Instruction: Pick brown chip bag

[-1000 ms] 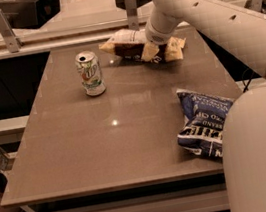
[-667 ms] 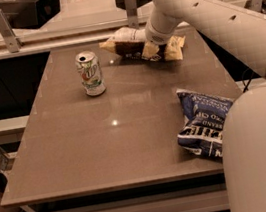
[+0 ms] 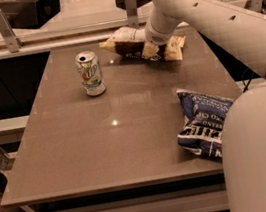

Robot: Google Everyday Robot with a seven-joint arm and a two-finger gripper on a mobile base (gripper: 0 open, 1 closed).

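Note:
The brown chip bag [image 3: 130, 45] lies at the far edge of the table, with a dark brown middle, pale cream ends and a whitish panel on top. My gripper [image 3: 156, 48] is down on the bag's right half, mostly hidden under the white wrist. The bag's right cream end [image 3: 176, 47] sticks out past the wrist. The bag rests on the table.
A green and white soda can [image 3: 90, 73] stands upright left of the bag. A dark blue chip bag [image 3: 202, 124] lies at the right edge of the brown table [image 3: 104, 148]. My white arm fills the right side. Metal posts and a counter stand behind.

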